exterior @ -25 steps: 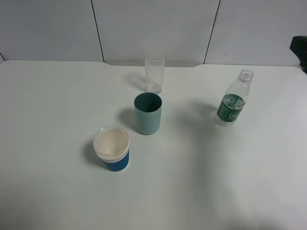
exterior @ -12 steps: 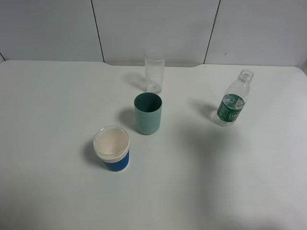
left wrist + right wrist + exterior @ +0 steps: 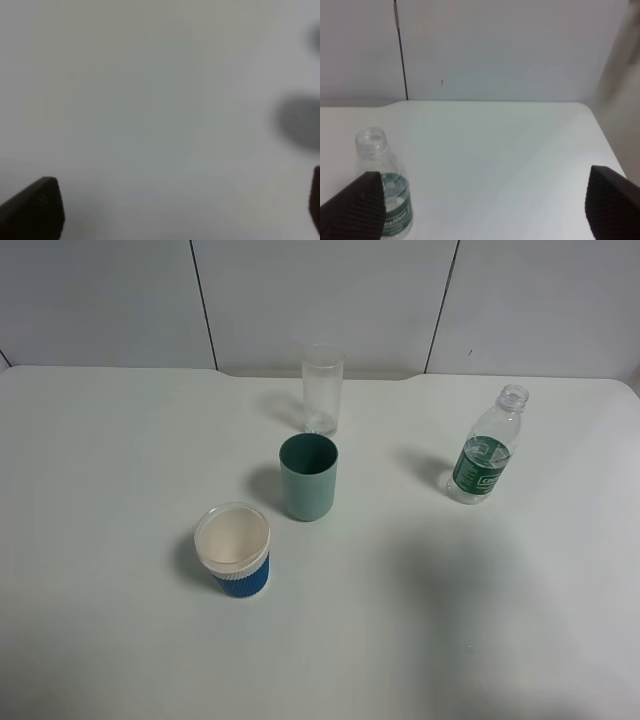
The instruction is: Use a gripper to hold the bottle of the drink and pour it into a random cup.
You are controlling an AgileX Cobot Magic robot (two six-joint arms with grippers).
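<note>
1. Bottle (image 3: 485,453): it stands upright and capless on the right of the table (image 3: 110,540), well apart from the cups, and has not moved over the last second.
2. What changed: a dark arm part that showed at the right edge of the high view a second ago is gone; neither arm appears there now.
3. Nearest the front: the blue cup (image 3: 234,550) with its white rim, with bare table all around it and toward the front edge.
4. Next back: the teal cup (image 3: 308,477), upright, near the blue cup but not touching.
5. Farthest: the clear glass (image 3: 322,388), just behind the teal cup, close to the table's back edge and the wall.
6. Right gripper (image 3: 485,210): fingers spread wide and empty, the bottle (image 3: 385,192) just beside one finger (image 3: 357,207); open table runs to the far corner.
7. Left gripper (image 3: 180,210): fingers parted, holding nothing, over blurred bare table.
</note>
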